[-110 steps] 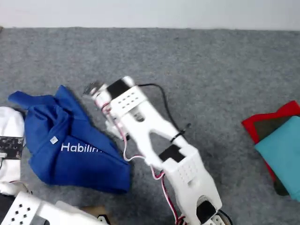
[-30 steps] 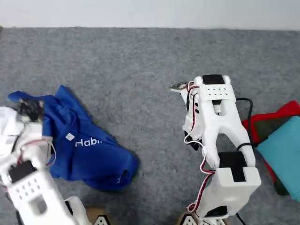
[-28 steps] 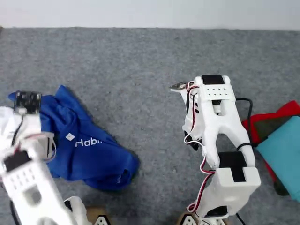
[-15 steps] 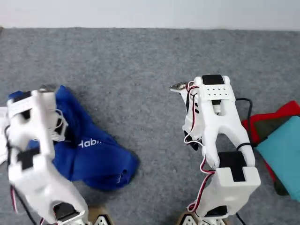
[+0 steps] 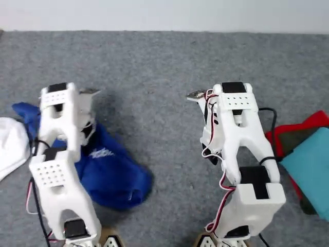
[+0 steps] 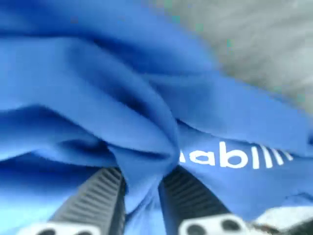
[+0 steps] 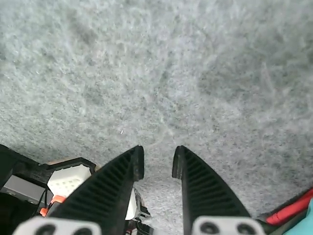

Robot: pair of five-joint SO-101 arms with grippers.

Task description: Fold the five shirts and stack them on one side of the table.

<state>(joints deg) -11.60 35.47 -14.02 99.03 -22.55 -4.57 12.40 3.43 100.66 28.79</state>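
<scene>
Left gripper (image 6: 142, 175), shown clamped on a fold of the blue shirt (image 5: 113, 175) crumpled at the left of the table (image 5: 154, 62) beside the white shirt (image 5: 13, 146), is best lifted slowly so the cloth is drawn flat, while the right gripper (image 7: 157, 152), slightly parted and empty, is seen mid-table and the folded stack (image 5: 308, 164) at far right.

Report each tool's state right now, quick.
Left tool: closed on a fold of the blue shirt.
Right tool: slightly open, holding nothing, over the grey mat.
</scene>
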